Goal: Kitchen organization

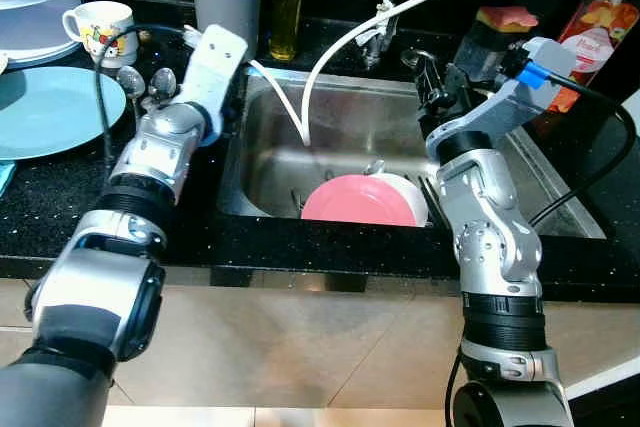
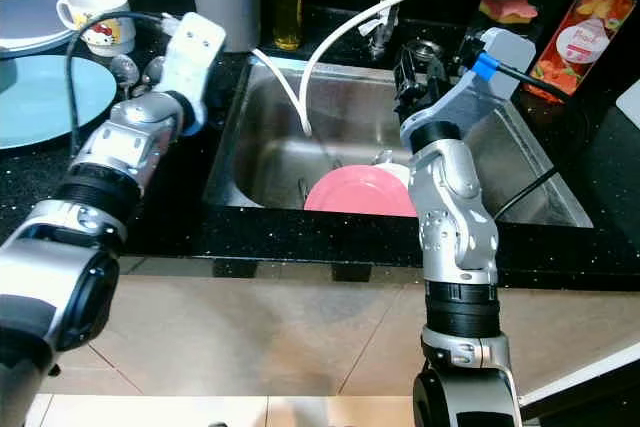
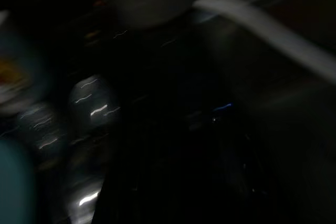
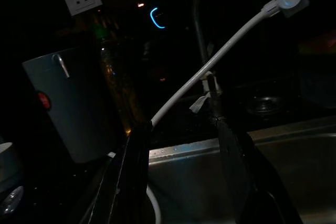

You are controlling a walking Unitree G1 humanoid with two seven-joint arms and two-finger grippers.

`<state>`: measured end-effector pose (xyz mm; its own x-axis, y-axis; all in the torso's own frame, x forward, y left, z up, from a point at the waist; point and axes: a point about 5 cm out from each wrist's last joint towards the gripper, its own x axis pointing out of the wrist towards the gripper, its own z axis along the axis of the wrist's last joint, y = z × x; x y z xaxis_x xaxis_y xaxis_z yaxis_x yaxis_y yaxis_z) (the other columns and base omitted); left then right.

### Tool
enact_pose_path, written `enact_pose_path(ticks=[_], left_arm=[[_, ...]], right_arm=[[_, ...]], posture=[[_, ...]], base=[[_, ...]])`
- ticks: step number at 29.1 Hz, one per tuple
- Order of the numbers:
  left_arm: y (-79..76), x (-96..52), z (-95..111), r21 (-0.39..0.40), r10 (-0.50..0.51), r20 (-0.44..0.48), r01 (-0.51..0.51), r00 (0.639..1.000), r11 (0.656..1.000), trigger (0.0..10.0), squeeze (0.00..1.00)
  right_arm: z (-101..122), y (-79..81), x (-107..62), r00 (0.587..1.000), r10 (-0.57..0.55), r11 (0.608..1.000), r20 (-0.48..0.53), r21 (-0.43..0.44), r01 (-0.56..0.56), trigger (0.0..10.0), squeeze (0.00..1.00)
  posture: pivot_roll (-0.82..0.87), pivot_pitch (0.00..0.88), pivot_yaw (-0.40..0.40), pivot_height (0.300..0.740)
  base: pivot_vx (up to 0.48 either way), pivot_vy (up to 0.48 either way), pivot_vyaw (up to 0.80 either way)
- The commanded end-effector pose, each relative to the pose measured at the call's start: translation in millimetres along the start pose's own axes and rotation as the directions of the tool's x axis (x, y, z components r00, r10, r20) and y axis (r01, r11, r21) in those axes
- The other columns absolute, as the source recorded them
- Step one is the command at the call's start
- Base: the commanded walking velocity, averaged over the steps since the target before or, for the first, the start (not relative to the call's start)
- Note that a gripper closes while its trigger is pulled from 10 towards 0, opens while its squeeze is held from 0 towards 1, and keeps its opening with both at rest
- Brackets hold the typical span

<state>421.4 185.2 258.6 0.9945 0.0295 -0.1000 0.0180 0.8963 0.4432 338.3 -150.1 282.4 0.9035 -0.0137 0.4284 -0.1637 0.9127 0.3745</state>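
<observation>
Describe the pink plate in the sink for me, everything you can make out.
The pink plate is round, plain and glossy, maybe plastic or glazed. It sits in the steel sink at the near wall, tilted up against a white dish behind it. A metal utensil pokes up at its far edge. The white hose ends just beyond it. Neither gripper touches it; its lower edge is hidden by the counter.

— What colours sit in the steel-grey sink (image 1: 560, 197)?
— A pink plate (image 1: 360, 204) over a white one (image 1: 416, 195), and a white hose (image 1: 340, 47).
— And on the black speckled counter (image 1: 60, 187)?
— At its left edge a pale blue plate (image 1: 50, 107); behind it a white mug (image 1: 100, 29) printed in red and yellow. At the back, a yellow-green bottle (image 1: 287, 2).
</observation>
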Motion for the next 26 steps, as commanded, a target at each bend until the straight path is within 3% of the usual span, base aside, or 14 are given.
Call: enact_pose_path(ticks=[1,5,9,15,18,21,23,24,25,26], left_arm=[[12.8,0.1,-0.7,0.067,0.092,-0.020,-0.090,0.996,0.994,10.0,0.00],[21.9,-0.6,-3.1,0.105,0.168,-0.029,-0.164,0.985,0.981,10.0,0.00],[23.0,-0.4,-6.2,0.240,0.234,-0.038,-0.218,0.972,0.946,10.0,0.00],[23.1,0.0,-7.0,0.271,0.229,-0.020,-0.215,0.973,0.938,10.0,0.00],[12.9,0.3,5.8,0.426,0.137,0.077,-0.157,0.988,0.891,10.0,0.00],[9.6,-1.9,17.0,0.528,0.065,0.134,-0.127,0.989,0.839,10.0,0.00],[15.1,-8.4,28.0,0.666,0.021,0.211,-0.159,0.977,0.728,10.0,0.00],[16.0,-11.3,29.4,0.707,-0.011,0.210,-0.144,0.978,0.693,10.0,0.00],[18.1,-13.9,29.6,0.731,-0.028,0.199,-0.129,0.980,0.670,10.0,0.00],[22.7,-16.7,29.6,0.731,-0.018,0.183,-0.124,0.983,0.671,10.0,0.00]], right_arm=[[0.6,-6.7,-2.5,1.000,-0.020,1.000,-0.008,-0.015,0.020,10.0,0.00],[-1.5,-6.2,-3.0,1.000,-0.022,1.000,-0.012,-0.017,0.022,10.0,0.00],[-4.9,-4.9,-6.2,1.000,-0.025,1.000,-0.016,-0.018,0.025,10.0,0.00],[-6.3,-5.9,-5.2,1.000,-0.014,1.000,-0.028,-0.026,0.013,10.0,0.00],[-6.4,-4.1,-2.3,1.000,-0.010,0.999,-0.029,-0.039,0.009,10.0,0.00],[-7.1,-0.5,-0.3,1.000,-0.002,0.998,-0.031,-0.055,0.001,10.0,0.00],[-7.2,4.0,2.0,0.999,0.028,0.997,-0.034,-0.077,-0.030,10.0,0.00],[-7.7,5.9,2.9,0.999,0.041,0.995,-0.037,-0.086,-0.044,10.0,0.00],[-8.6,7.8,3.6,0.998,0.050,0.994,-0.040,-0.091,-0.054,10.0,0.00],[-9.8,9.2,3.9,0.998,0.056,0.994,-0.043,-0.092,-0.060,10.0,0.00]], posture=[[0.17,0.023,-0.074,0.740],[0.16,0.016,-0.055,0.740],[0.17,0.000,-0.054,0.740],[0.18,0.000,-0.064,0.740],[0.20,0.012,-0.076,0.740],[0.21,0.021,-0.076,0.740],[0.23,0.031,-0.077,0.740],[0.23,0.032,-0.077,0.740],[0.24,0.032,-0.073,0.740],[0.25,0.033,-0.066,0.740]], base=[[0.000,0.000,0.00],[0.000,0.000,0.00],[0.000,0.000,0.00],[0.000,0.000,0.00],[0.000,0.000,0.00],[0.000,0.000,0.00],[0.000,0.000,0.00],[0.000,0.000,0.00],[0.000,0.000,0.00],[0.000,0.000,0.00]])
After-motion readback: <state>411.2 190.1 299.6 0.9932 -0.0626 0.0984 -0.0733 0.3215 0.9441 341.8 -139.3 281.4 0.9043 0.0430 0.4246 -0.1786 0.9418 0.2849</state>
